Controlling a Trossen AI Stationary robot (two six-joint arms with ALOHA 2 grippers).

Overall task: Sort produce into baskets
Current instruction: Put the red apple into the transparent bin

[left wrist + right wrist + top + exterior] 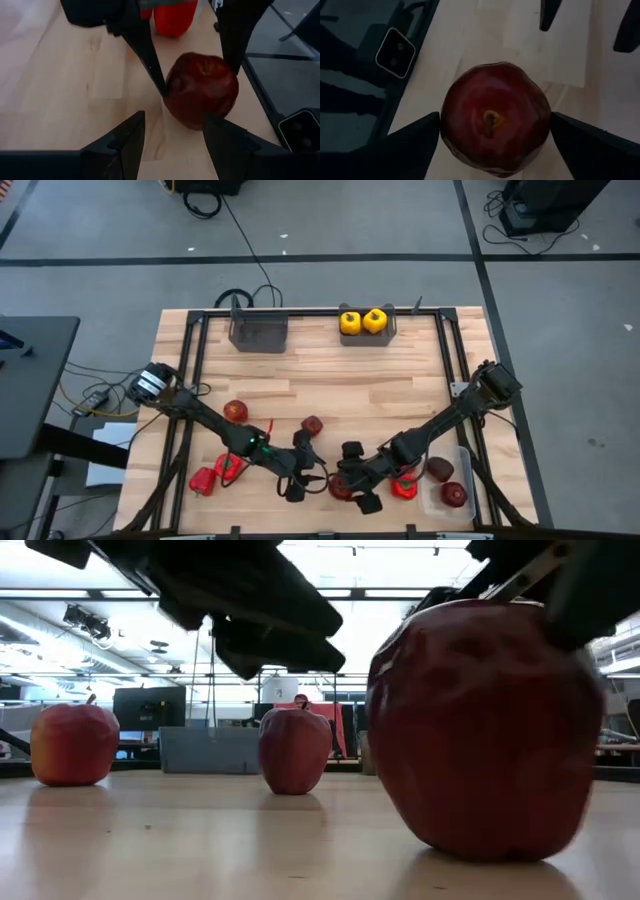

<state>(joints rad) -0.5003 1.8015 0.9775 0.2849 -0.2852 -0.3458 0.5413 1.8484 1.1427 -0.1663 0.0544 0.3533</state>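
Fingers of right gripper (492, 135) stand wide on either side of a dark red apple (495, 117) near tabletop's front edge, already touching it. Left gripper (172, 137) sits just beside, approx half-open, empty, aimed at same apple. Risk: both arms crowd one fruit; a bump could roll it off the front edge or foul the grip.

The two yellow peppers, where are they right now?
In the high view the yellow peppers sit side by side in the grey bin at the table's far edge, right of centre, with an empty-looking bin to their left.
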